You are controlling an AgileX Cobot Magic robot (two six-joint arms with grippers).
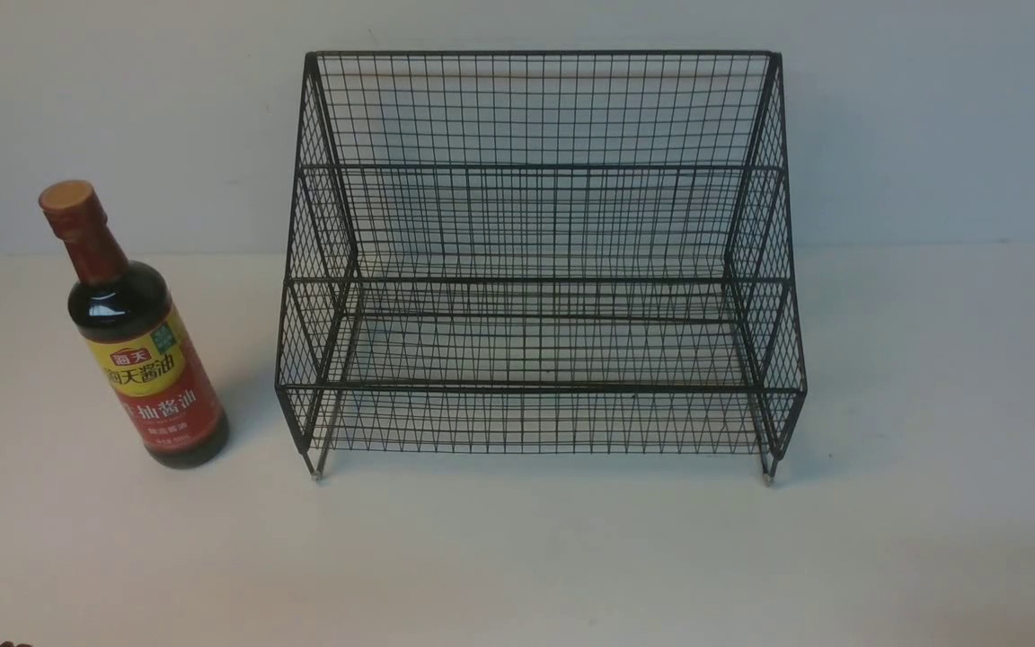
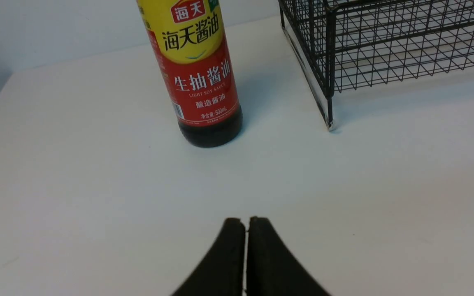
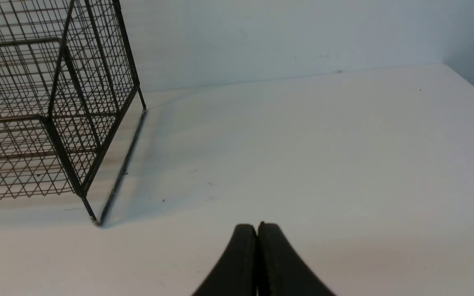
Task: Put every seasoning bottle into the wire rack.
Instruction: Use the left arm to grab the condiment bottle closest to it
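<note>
a: fingers [image 2: 226,263] of the left gripper [image 2: 245,221]?
b: pressed together, holding nothing. right gripper [image 3: 257,226] likewise, both above the white table [image 1: 517,557].
a: room to move?
b: open tabletop in front and to the right. wire rack [image 1: 535,225] stands mid-table toward the back; seasoning bottle [image 1: 145,359] upright left of it, apart, not in it.

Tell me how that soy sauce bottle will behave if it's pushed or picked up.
The seasoning bottle stands tall on a narrow base, so a push near the neck would probably tip it. Dark liquid fills it to the shoulder, so it is likely heavy.
</note>
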